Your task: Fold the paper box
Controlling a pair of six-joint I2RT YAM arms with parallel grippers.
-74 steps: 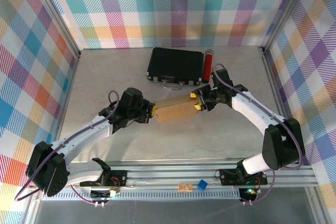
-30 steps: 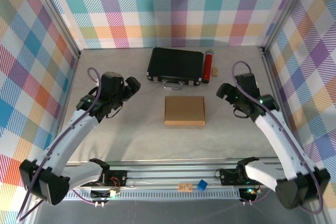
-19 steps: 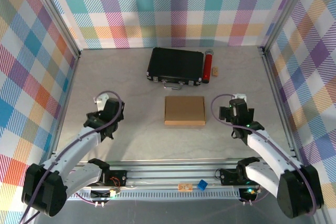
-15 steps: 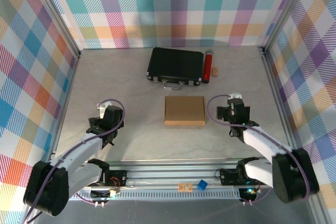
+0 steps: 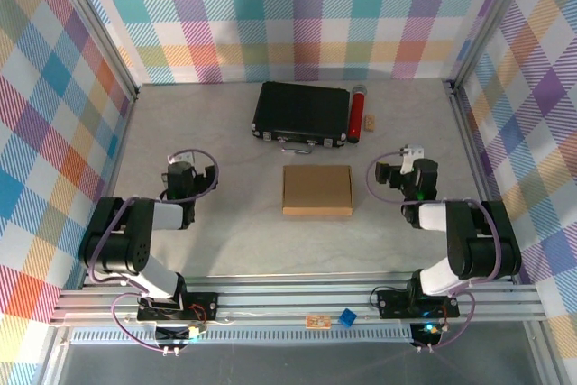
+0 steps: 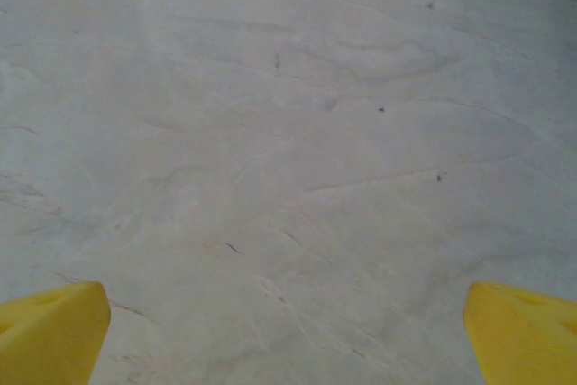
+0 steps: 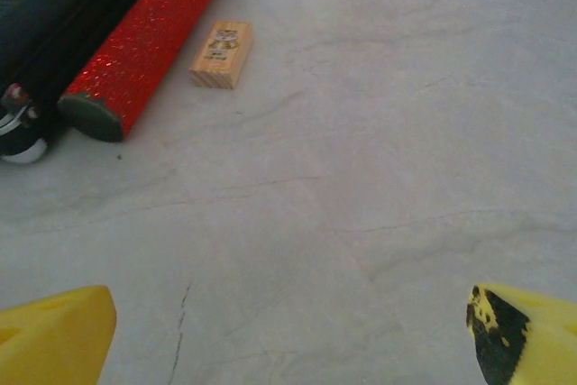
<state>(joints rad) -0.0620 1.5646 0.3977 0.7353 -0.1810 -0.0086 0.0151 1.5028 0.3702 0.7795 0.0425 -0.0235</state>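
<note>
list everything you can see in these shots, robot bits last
paper box: 1, brown cardboard, closed and flat, centre of the table
hard case: 1, black, handle facing the box, behind the paper box
cylinder: 1, glittery red, lying beside the case's right end
wooden block: 1, light wood, just right of the cylinder
table: 1, pale grey, under everything
plaid walls: multicoloured, on three sides
left gripper: 1, yellow fingers, open, over bare table left of the box
right gripper: 1, yellow fingers, open, right of the box
</note>
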